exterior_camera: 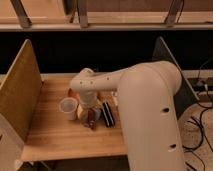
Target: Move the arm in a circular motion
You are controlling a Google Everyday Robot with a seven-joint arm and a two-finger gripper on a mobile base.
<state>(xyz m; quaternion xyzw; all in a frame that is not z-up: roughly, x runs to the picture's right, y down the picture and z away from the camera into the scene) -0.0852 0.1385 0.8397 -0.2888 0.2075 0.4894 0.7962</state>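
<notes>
Directly below the wrist, the gripper [90, 111] hung low over the middle of the wooden table [60, 137], mostly hidden by the joint above it, so whether it was open or closed could not be told. A small cluster of things lay around it. A white paper cup [68, 107] stood upright just to its left. A dark flat object [107, 114] lay just to its right, and a reddish-brown item [91, 120] lay at its near side. Something orange [73, 93] showed behind the cup.

Outward from there, the arm [150, 110] ran back as a cream-white forearm to the right, bent at a thick rounded elbow and dropped as a very wide segment out of the bottom edge, covering the table's right part. A tan panel [20, 95] walled the table on the left and a grey panel [167, 52] stood on the right. Dark cables [200, 117] lay on the floor beyond the arm.
</notes>
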